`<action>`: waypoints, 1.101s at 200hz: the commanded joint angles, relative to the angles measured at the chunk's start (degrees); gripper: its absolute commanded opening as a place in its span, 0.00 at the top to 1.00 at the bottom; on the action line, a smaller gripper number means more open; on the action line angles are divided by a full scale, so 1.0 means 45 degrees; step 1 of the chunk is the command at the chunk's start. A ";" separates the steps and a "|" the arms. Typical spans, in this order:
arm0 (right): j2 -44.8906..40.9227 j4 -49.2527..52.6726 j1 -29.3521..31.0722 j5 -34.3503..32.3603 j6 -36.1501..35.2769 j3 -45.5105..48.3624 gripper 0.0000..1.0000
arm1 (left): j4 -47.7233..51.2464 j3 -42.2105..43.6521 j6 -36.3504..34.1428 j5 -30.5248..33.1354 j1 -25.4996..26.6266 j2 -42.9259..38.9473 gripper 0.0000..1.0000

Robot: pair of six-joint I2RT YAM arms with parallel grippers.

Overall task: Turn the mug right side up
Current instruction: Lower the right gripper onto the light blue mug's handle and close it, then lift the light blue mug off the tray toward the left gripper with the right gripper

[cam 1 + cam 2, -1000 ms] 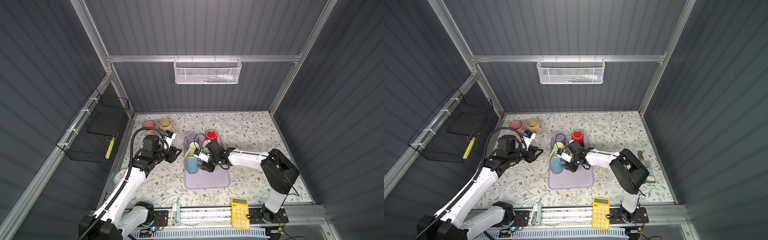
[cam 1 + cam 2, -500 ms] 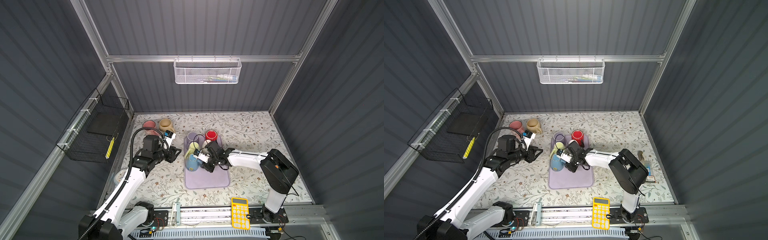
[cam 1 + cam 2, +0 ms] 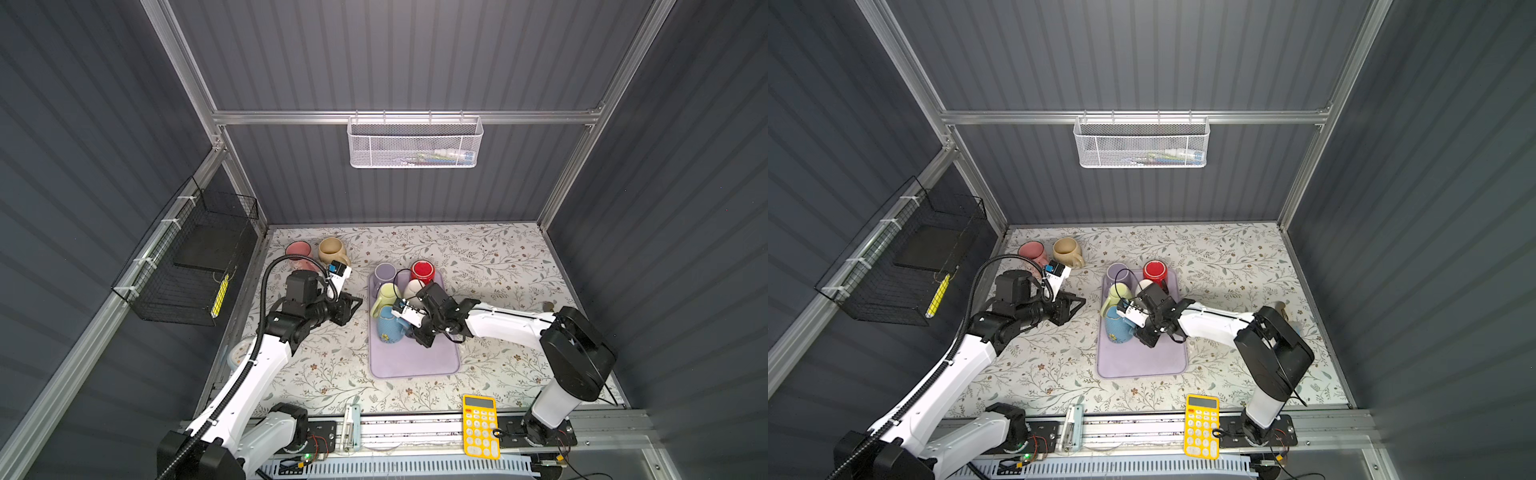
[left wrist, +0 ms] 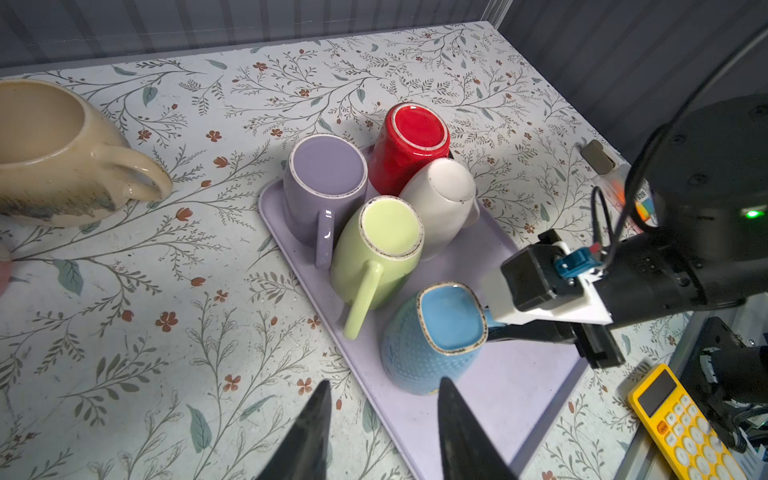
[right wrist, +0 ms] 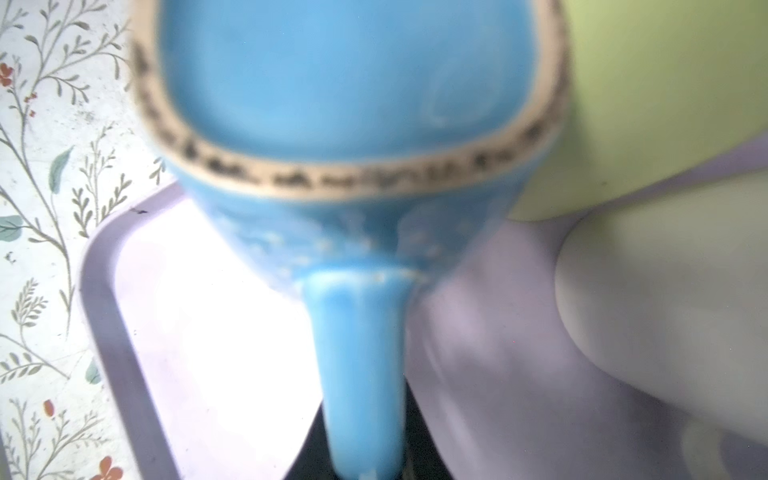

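Note:
The blue mug [image 3: 388, 328] [image 3: 1116, 328] [image 4: 432, 345] stands upside down, base up, at the left edge of the lilac tray [image 3: 415, 361] [image 4: 519, 395]. My right gripper [image 3: 409, 323] [image 3: 1137, 326] [image 5: 363, 449] is shut on its handle [image 5: 361, 365], which runs between the two dark fingers in the right wrist view. My left gripper [image 3: 355, 305] [image 3: 1079, 303] [image 4: 382, 399] hovers open just left of the tray, its tips pointing at the blue mug with nothing between them.
Purple [image 3: 384, 274], red [image 3: 422, 271], white [image 3: 413, 287] and green [image 3: 386, 296] mugs stand upside down, crowded behind the blue one on the tray. A beige mug [image 3: 331, 249] and a pink mug [image 3: 298, 251] stand upright at the back left. A yellow calculator [image 3: 480, 426] lies at the front edge.
My right gripper has closed its jaws on the blue mug's handle. The left arm has stayed where it was.

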State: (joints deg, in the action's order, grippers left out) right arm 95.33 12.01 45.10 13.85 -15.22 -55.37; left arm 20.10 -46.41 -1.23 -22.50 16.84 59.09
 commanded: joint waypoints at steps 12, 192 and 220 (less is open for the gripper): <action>-0.1085 -0.0381 -0.0003 0.0506 0.0233 0.0229 0.92 | -0.0044 0.0138 0.0020 0.0094 0.0086 -0.0269 0.58; -0.6341 -0.4656 -0.3671 0.4893 0.5426 0.3024 0.95 | -0.0410 -0.0400 0.1090 0.0663 0.0390 -0.0424 0.58; -0.6684 -0.5900 -0.4452 0.5842 0.6637 0.3466 0.96 | -0.0420 -0.0761 0.0925 0.1389 0.1067 -0.0273 0.58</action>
State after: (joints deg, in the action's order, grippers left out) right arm 67.18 -3.92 27.20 33.01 7.81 -40.77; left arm 19.20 -46.78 2.87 -19.22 19.55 57.63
